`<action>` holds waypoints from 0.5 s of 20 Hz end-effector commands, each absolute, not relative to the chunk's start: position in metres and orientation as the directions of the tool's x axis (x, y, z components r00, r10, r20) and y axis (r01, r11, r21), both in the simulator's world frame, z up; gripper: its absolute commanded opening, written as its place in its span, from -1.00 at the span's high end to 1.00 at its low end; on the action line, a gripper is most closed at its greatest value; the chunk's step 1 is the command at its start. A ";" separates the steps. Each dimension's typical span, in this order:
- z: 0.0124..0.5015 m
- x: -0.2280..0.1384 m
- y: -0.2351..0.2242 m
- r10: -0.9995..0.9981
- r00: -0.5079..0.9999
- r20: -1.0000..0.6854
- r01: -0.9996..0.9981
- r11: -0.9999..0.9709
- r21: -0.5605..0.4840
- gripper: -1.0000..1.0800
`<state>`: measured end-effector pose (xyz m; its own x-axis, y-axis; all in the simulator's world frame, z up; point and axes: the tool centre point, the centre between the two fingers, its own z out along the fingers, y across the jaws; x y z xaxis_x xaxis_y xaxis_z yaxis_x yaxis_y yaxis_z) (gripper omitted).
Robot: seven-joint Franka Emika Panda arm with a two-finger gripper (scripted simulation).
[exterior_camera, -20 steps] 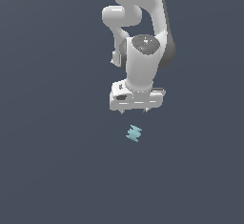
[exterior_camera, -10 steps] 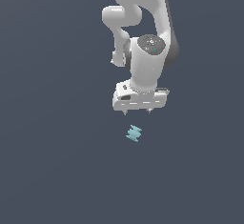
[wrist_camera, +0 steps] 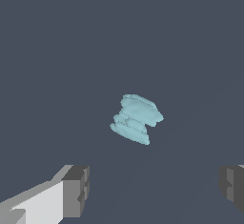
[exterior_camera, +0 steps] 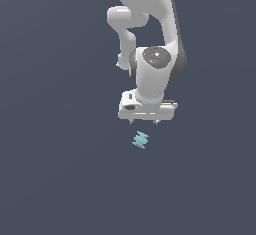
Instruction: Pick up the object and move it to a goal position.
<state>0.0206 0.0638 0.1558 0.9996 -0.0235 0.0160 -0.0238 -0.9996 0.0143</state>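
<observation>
The object (exterior_camera: 140, 139) is a tiny pale cyan-blue lumpy piece with stacked wavy ridges, lying on the dark grey floor. My white gripper (exterior_camera: 144, 123) hangs just above it, a little toward the exterior view's top, with only its short fingertips (exterior_camera: 156, 122) showing under the hand. In the wrist view the object (wrist_camera: 136, 118) lies ahead of the gripper (wrist_camera: 155, 189), between the lines of the two grey finger pads (wrist_camera: 76, 190), which stand wide apart. The gripper is open and empty.
The white arm (exterior_camera: 150, 39) rises behind the gripper toward the exterior view's top. Plain dark grey floor (exterior_camera: 60, 169) lies all around.
The gripper has moved down and slightly toward the exterior view's right, ending closer above the object. The object has not moved.
</observation>
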 end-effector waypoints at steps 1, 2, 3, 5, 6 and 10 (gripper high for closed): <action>0.147 0.024 0.064 -0.081 0.997 0.014 -0.081 -0.997 0.010 -0.92; 0.143 0.026 0.063 -0.107 0.994 0.013 -0.107 -0.994 0.008 -0.92; 0.139 0.027 0.063 -0.135 0.991 0.011 -0.135 -0.991 0.007 -0.92; 0.131 0.031 0.063 -0.193 0.981 0.009 -0.193 -0.981 0.004 -0.92; 0.127 0.032 0.063 -0.220 0.976 0.008 -0.220 -0.976 0.003 -0.92; 0.113 0.038 0.062 -0.310 0.951 0.004 -0.310 -0.951 0.001 -0.92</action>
<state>0.0355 0.0620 0.1177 0.9613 -0.2754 0.0050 -0.2754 -0.9613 0.0015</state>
